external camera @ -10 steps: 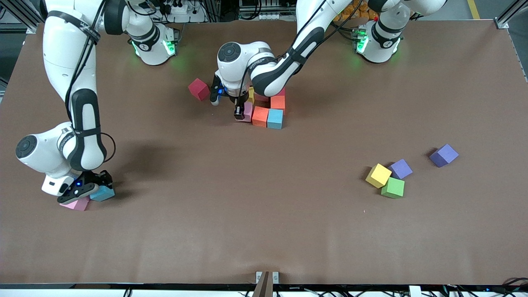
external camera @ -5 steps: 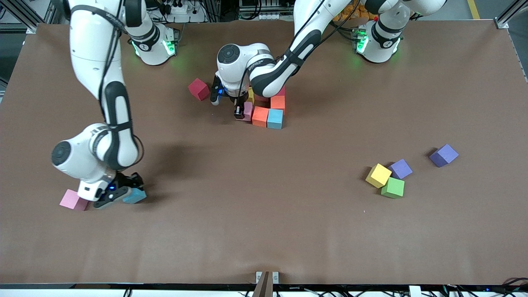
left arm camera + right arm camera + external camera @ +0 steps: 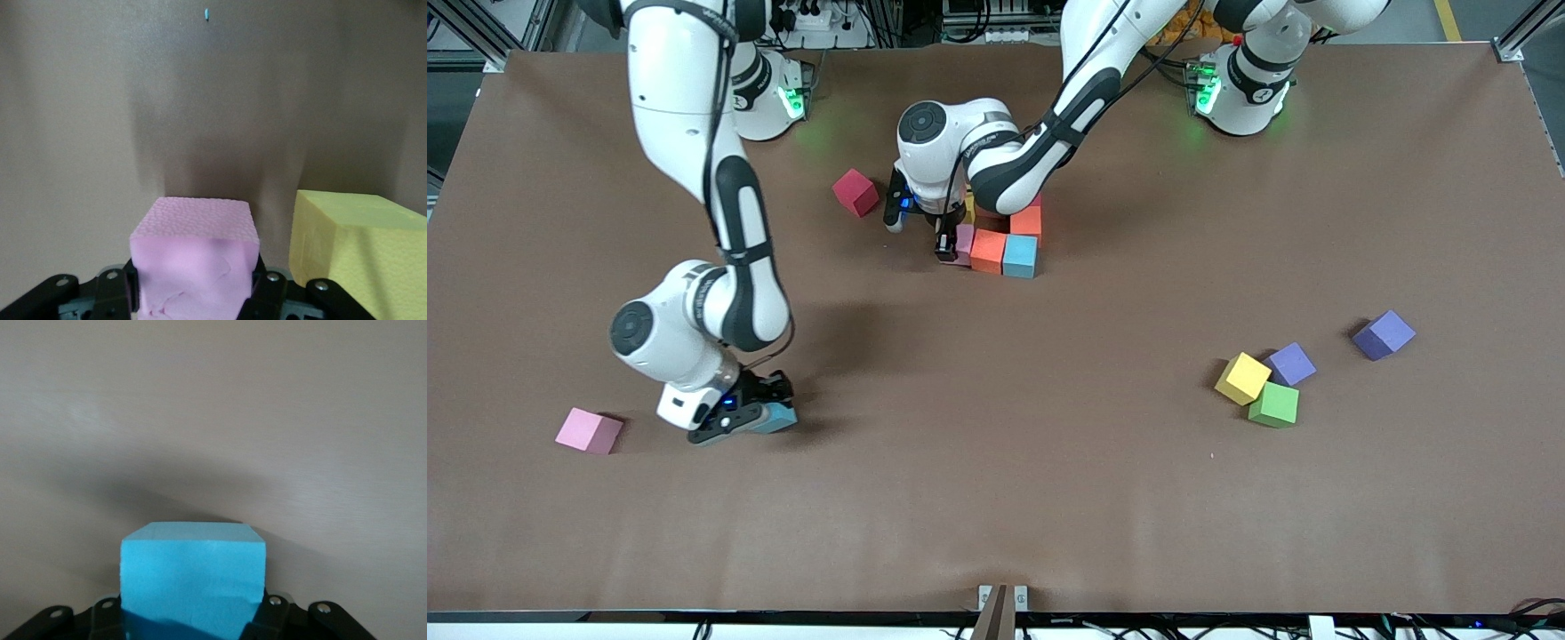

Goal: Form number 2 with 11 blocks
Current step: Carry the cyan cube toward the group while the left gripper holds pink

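1. Desk (image 3: 1049, 498): brown, carrying every cube.
2. Partly built number 2 (image 3: 1005, 244): near the arm bases.
3. Left pincer (image 3: 947, 242): clamped on a pink block (image 3: 195, 267) at the digit, beside a yellow block (image 3: 353, 253).
4. Right pincer (image 3: 745, 411): clamped on a light blue block (image 3: 193, 583), above the desk near a loose pink cube (image 3: 589, 430).

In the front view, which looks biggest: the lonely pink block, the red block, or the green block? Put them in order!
1. Lonely pink block
2. Green block and red block look about alike.

All three are really close in size; the pink one lies nearest the camera, so even that ranking is unsure.
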Controlling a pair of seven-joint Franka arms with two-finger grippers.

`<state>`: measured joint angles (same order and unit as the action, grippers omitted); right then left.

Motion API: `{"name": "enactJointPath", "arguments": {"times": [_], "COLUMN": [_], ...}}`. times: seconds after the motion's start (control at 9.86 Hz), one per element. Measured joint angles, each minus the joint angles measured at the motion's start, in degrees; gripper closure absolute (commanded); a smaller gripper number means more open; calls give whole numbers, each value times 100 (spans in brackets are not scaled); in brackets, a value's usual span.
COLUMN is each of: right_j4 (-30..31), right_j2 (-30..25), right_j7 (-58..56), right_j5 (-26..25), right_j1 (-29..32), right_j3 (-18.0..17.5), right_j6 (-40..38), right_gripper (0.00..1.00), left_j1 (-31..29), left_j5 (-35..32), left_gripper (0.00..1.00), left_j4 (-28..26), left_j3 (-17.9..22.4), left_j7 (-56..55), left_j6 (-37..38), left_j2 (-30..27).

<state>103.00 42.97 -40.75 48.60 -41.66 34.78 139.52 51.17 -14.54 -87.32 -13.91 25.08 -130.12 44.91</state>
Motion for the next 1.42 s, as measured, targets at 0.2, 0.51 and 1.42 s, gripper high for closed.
{"name": "enactJointPath", "arguments": {"times": [0.2,0.51,1.42], "right_j4": [0,8,18], "right_j2": [-83,-139,-179], "right_j7": [609,1176,2524], "right_j5": [1,1,1], "right_j1": [-293,-741,-2011], "right_j3": [8,206,1103], "right_j6": [-113,-176,-853], "right_gripper": [74,74,74], "left_j1": [1,1,4], "left_j5": [0,0,-31], "left_gripper": [61,0,0], "left_j4": [0,1,134], "left_j3": [0,8,10], "left_j7": [18,-61,-502], "left_j6": [0,0,-31], "left_j2": [28,43,-22]}}
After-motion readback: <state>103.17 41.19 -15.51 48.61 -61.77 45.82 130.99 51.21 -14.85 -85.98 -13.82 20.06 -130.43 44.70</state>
